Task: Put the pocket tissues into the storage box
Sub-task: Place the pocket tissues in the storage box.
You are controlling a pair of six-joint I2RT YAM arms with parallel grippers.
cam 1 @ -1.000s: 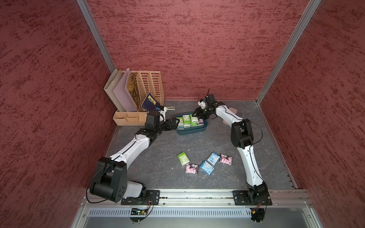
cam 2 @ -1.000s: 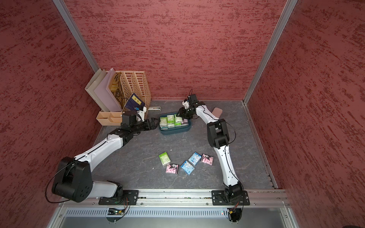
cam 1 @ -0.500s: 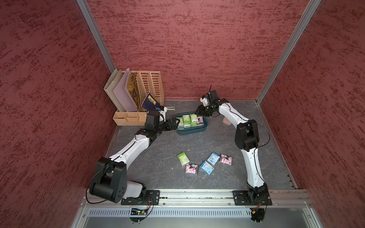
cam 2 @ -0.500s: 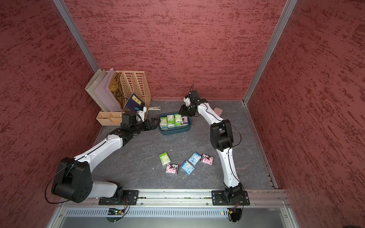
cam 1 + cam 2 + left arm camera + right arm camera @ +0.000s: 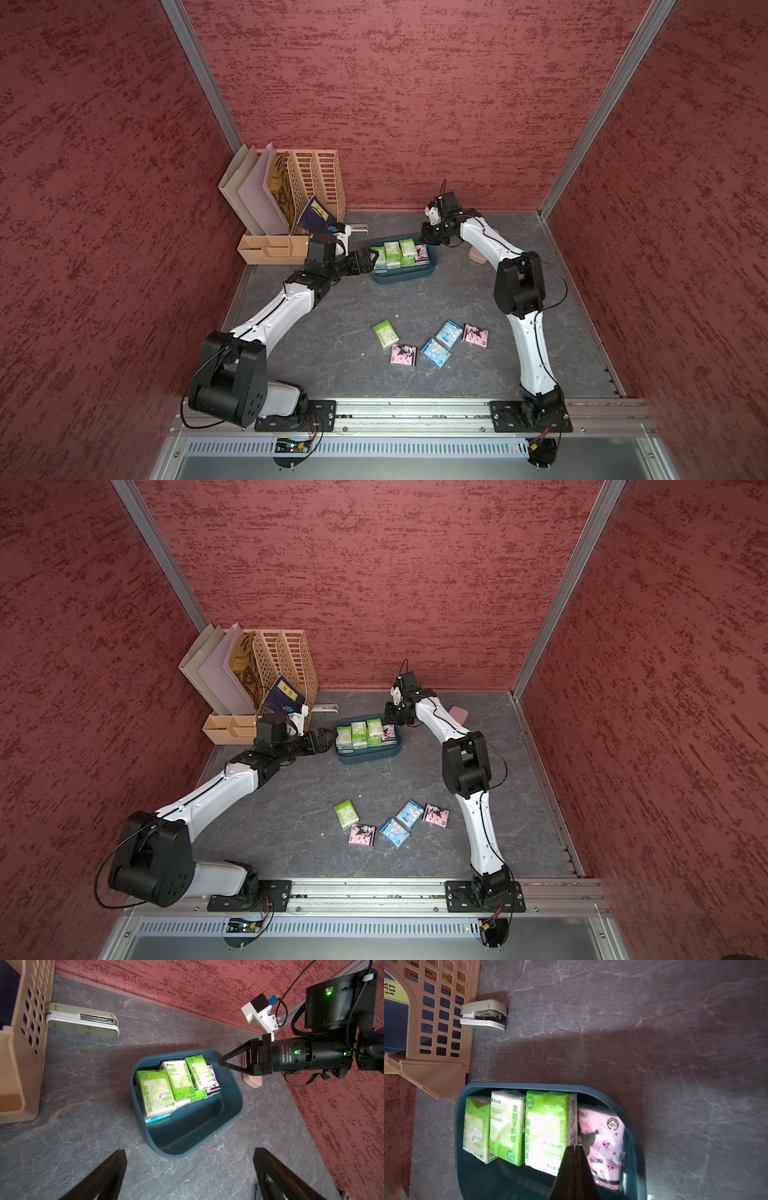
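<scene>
Box: the teal box (image 5: 409,277) (image 5: 370,757) stands at the back of the table (image 5: 332,332), its long axis running side to side, along the back wall.
Tissues in box: a row of tissues (image 5: 392,252) (image 5: 546,1126) sits against the box's back side, three green-and-white and one pink at the right end. Each packet's long side runs across the box, front to back, with its face tilted up.
Loose tissues: five loose tissues (image 5: 435,353) lie flat near the table's front, between the arms, each turned a different way.
Left gripper: the left gripper (image 5: 372,262) (image 5: 190,1150) is spread wide and holds nothing, at the box's left end.
Right gripper: the right gripper (image 5: 425,242) (image 5: 574,1147) is clenched on nothing, its tip over the seam between the last green packet and the pink one.
Hard to see: packets under the top row show only their edges, one of them light blue, so the count cannot be told. A pink case (image 5: 475,254) is partly behind the right arm. The left gripper does not touch the box.
Since a second ago: the right gripper has closed and its elbow has swung slightly outward. The box, the tissues and the left arm lie as before.
</scene>
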